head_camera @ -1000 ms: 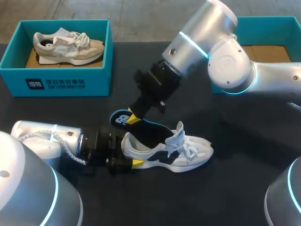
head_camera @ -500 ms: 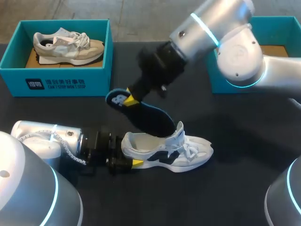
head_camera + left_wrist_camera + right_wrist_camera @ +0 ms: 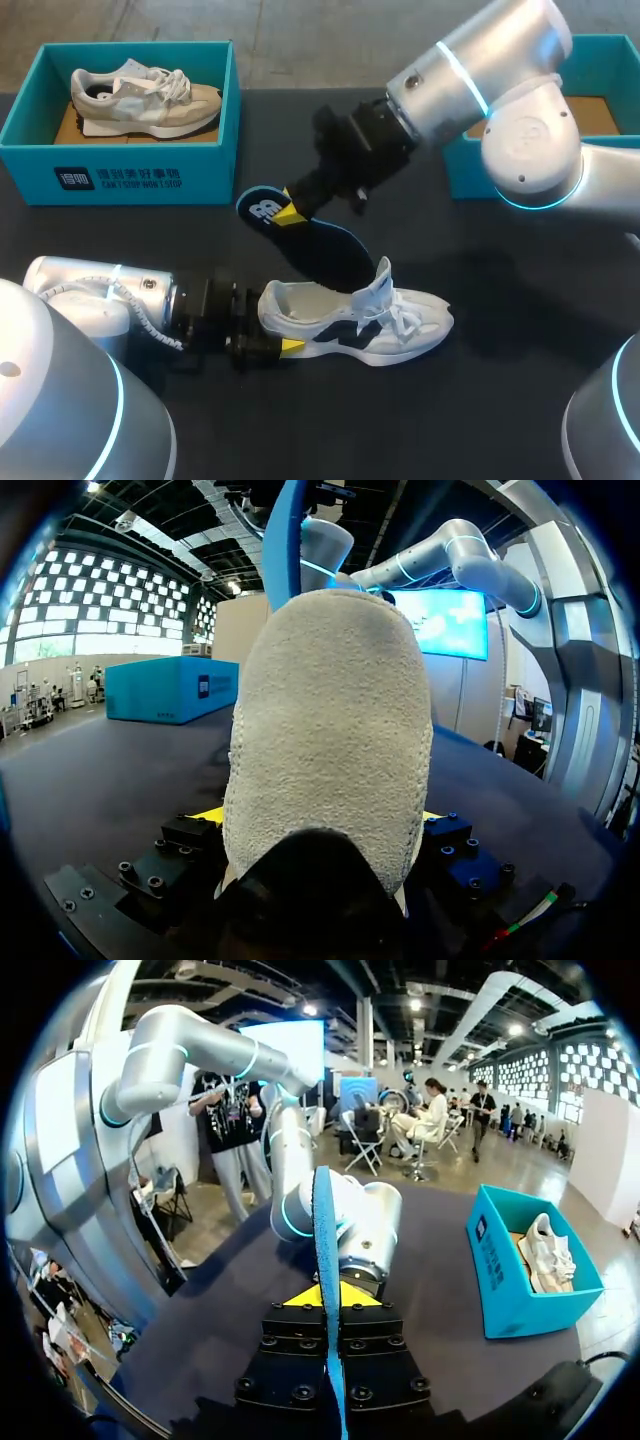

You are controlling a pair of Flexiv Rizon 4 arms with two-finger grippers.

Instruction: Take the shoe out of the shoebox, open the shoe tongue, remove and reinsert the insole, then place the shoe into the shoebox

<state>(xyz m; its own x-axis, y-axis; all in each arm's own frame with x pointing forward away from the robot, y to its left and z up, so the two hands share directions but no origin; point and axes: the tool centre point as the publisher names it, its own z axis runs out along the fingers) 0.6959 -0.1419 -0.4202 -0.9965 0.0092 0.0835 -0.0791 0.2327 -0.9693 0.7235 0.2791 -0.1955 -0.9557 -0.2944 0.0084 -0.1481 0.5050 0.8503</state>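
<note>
The insole is thin, light foam and bendy. It will likely buckle if pushed end-on, so a hold near its heel end looks apt. The right gripper is closed on it there, pinching its two faces, and holds it in the air above the shoe. Its long axis slants from the raised heel end down to the toe end by the lifted tongue. The shoe rests on the dark surface, toe pointing away from the left gripper, which clamps its soft heel — a firm enough brace, I judge.
</note>
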